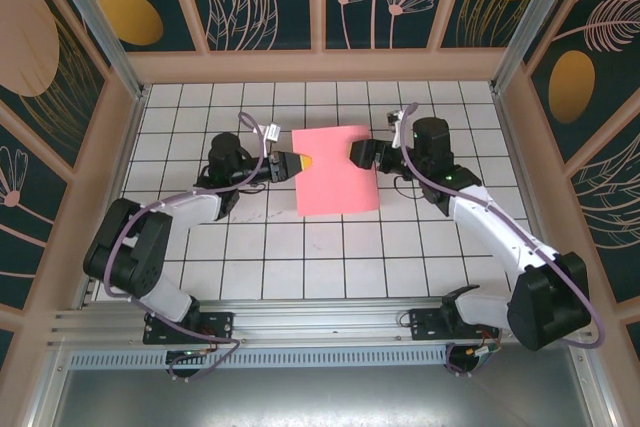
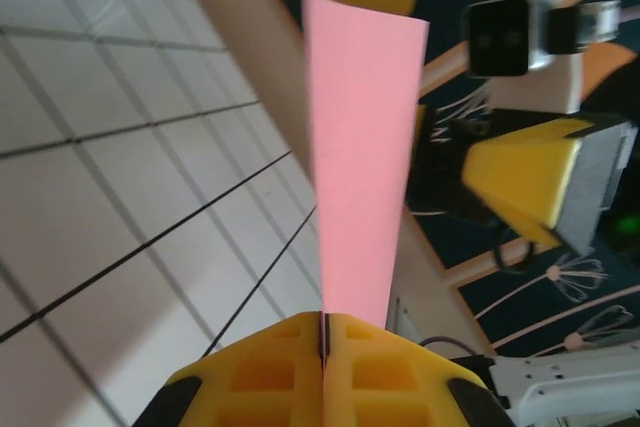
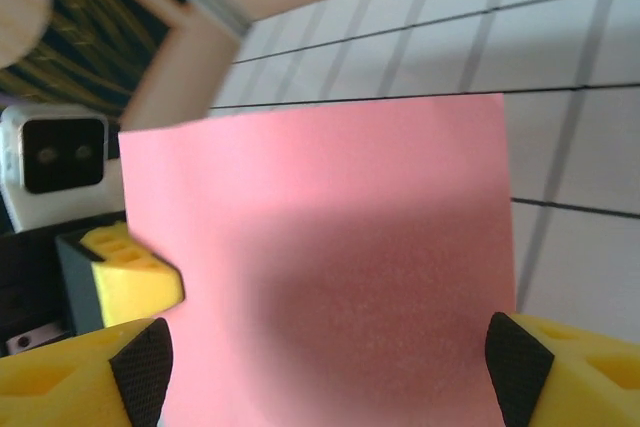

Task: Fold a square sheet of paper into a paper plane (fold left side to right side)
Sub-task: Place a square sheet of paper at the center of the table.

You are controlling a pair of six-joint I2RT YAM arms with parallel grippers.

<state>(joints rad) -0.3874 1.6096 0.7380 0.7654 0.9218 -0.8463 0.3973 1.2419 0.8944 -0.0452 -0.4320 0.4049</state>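
From the near bench [image 1: 300, 257] edge, your arms reach elbows-out toward centre. Your left claw [image 1: 298, 162] pinches the raised, curling square sheet of paper [image 1: 335, 175] at 9 o'clock; your right claw [image 1: 360, 153] gapes around its 2 o'clock edge.

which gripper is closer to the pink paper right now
Left. The left gripper is shut on the pink sheet at its left edge; the right gripper sits open at the right edge, not clamping it.

White tabletop [image 1: 300, 247] (black grid lines)
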